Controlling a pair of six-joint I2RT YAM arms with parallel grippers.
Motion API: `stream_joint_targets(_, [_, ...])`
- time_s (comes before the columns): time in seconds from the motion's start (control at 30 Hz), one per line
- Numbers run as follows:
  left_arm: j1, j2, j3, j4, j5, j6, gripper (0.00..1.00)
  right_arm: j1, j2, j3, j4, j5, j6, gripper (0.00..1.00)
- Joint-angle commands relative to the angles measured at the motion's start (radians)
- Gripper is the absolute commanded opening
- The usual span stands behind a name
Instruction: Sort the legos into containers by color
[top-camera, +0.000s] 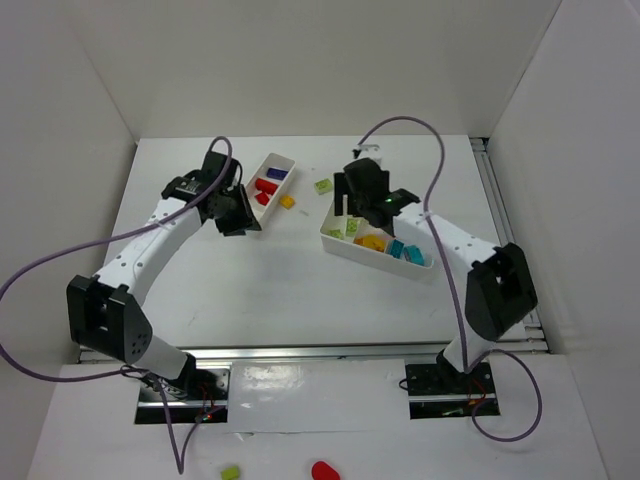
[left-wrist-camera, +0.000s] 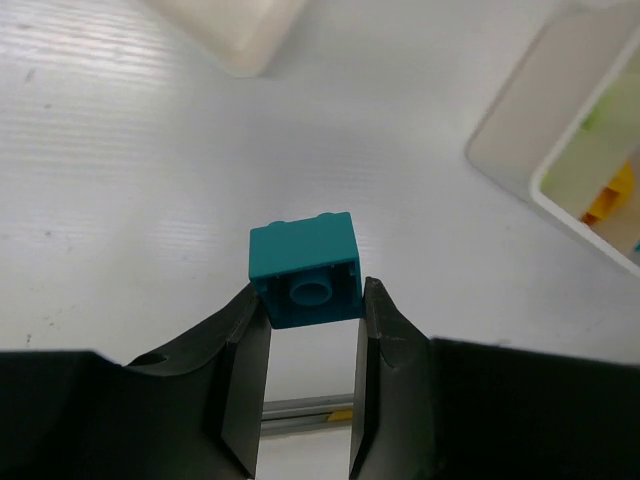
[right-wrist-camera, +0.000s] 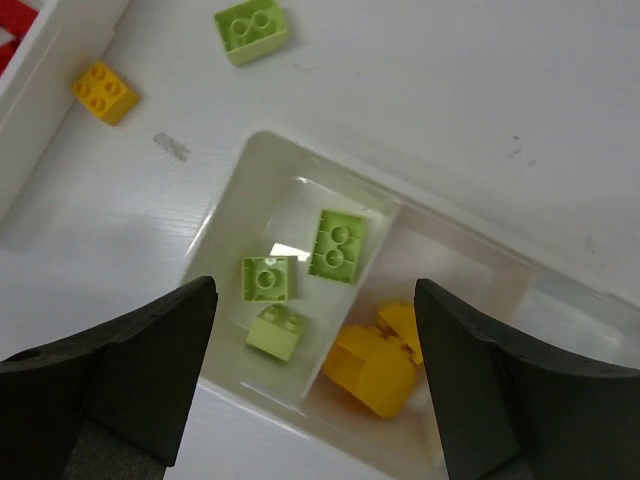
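Your left tool (left-wrist-camera: 310, 305) is clenched on a teal brick (left-wrist-camera: 303, 262), pinched between its tips; your right tool (right-wrist-camera: 312, 300) hangs released above green bricks (right-wrist-camera: 338, 245) in the tray (right-wrist-camera: 225, 215).

A white table (top-camera: 290, 300) is sitting between white walls (top-camera: 300, 60). A metal rail (top-camera: 320, 352) is running along its near edge. A red thing (top-camera: 322, 469), perhaps plastic, is lying on the front ledge (top-camera: 90, 420).
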Motion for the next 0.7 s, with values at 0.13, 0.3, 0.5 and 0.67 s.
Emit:
stream_joint_targets(0.13, [-0.204,0.136,0.186,0.113,0.156,0.097,0.0,-0.301,-0.223,-0.008,-0.233,0.02,0.128,0.88])
stream_joint_targets(0.3, [-0.385,0.416,0.516,0.092,0.227,0.177,0.0,-0.451,-0.398,-0.052,-0.276,0.031,0.158,0.88])
stream_joint_targets(0.5, [-0.476,0.691,0.895,0.124,0.339,0.209,0.0,-0.532,-0.498,-0.098,-0.332,0.073,0.221,0.9])
stream_joint_targets(0.67, [-0.494,0.9,1.062,0.208,0.515,0.114,0.02,-0.566,-0.64,-0.173,-0.311,0.075,0.281,0.9])
